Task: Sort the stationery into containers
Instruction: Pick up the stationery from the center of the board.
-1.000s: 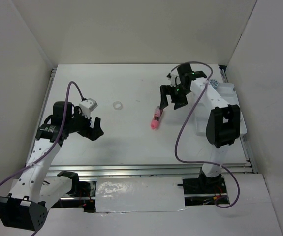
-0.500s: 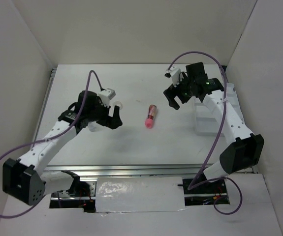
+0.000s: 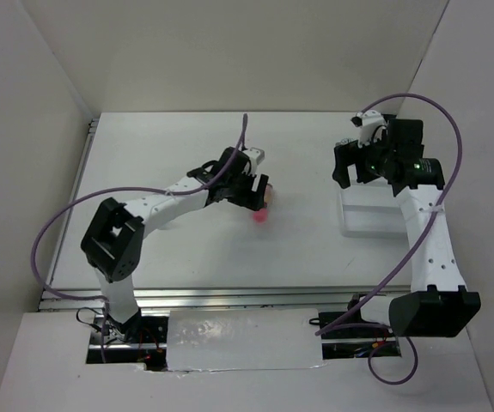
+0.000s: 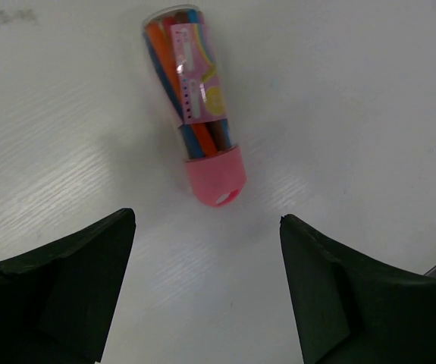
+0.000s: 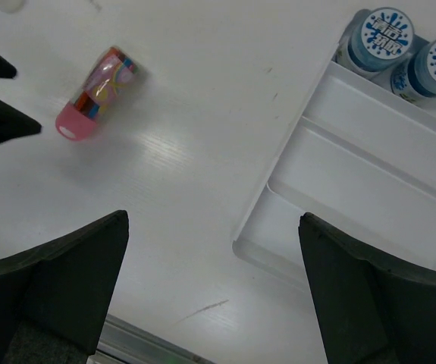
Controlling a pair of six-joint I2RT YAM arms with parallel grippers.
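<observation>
We find the left gripper (image 4: 206,303) released, just short of the pink tube (image 4: 195,106), which lies loose on the table (image 4: 339,91), mostly hidden overhead. The right gripper (image 5: 214,303), likewise released, hangs beside the tray (image 5: 369,174). Two blue pots (image 5: 385,34) stand at its far end, but we cannot tell whether they are inside a compartment.

Clear cylindrical plastic tube (image 4: 195,106): pink cap, pink label with rainbow and yellow print; orange, blue and brown contents. Two round blue pots (image 5: 388,34) (image 5: 435,67): white lids, blue splash pattern. Compartmented plastic tray (image 5: 354,174): white. Surface (image 5: 202,114): white. Left claw (image 4: 206,220), right claw (image 5: 212,218): black.
</observation>
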